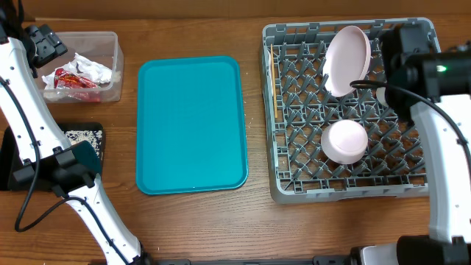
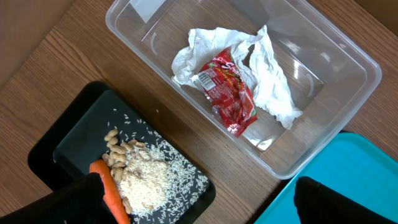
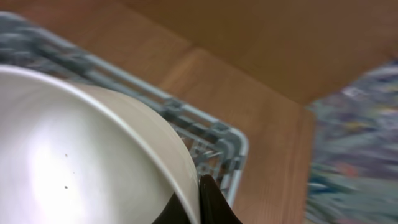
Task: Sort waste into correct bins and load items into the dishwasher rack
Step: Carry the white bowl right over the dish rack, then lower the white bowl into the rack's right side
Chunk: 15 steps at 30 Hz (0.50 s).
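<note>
Left of the teal tray [image 1: 191,125], my left gripper [image 2: 199,190] hangs above the table with its fingers spread wide and nothing between them. I see two bins there, both apart from the teal tray.

The clear tub [image 2: 348,56] sits level with the teal tray's far end. It holds a crumpled red wrapper [image 2: 230,93] lying on a crumpled white napkin [image 2: 273,87].

The black tray [image 2: 81,124] sits nearer to me, level with the middle of the teal tray. In it is a pile of grainy food scraps [image 2: 143,180], with a carrot [image 2: 112,196] touching the pile on the side away from the teal tray.

Right of the teal tray, a strip of bare table away, is the grey rack [image 1: 346,193]. A thin stick [image 1: 275,81] lies along the rack side closest to the teal tray. The plate [image 1: 347,59] stands tilted among the pegs at the far end, and a white bowl [image 1: 344,141] rests on the grid nearer to me. The bowl is upside down.

My right gripper [image 3: 196,208] is by the rack side farthest from the teal tray, pinched narrow on the plate's rim.
</note>
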Each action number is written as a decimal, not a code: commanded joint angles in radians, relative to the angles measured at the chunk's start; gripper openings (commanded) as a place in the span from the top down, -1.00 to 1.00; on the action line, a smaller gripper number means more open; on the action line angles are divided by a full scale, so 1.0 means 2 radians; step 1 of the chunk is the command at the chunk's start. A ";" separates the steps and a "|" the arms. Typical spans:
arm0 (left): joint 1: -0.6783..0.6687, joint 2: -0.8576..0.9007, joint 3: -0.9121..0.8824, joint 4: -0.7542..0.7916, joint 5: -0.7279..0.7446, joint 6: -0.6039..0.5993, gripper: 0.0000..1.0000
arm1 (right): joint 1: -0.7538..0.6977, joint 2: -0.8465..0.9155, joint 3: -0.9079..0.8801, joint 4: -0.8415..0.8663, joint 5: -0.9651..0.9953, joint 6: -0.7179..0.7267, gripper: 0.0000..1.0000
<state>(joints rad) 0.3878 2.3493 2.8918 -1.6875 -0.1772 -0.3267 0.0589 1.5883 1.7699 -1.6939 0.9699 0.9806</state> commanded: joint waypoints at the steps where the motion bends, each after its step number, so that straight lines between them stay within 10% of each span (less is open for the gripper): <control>1: -0.001 -0.002 0.005 -0.001 -0.007 -0.001 -1.00 | -0.028 -0.010 -0.078 0.001 0.113 0.148 0.92; 15: -0.001 -0.002 0.005 -0.001 -0.007 -0.001 -0.99 | -0.143 -0.010 -0.313 0.201 0.183 0.239 0.92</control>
<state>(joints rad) 0.3878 2.3493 2.8918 -1.6871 -0.1772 -0.3271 -0.1944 1.5887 1.1614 -1.3323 1.2690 1.4136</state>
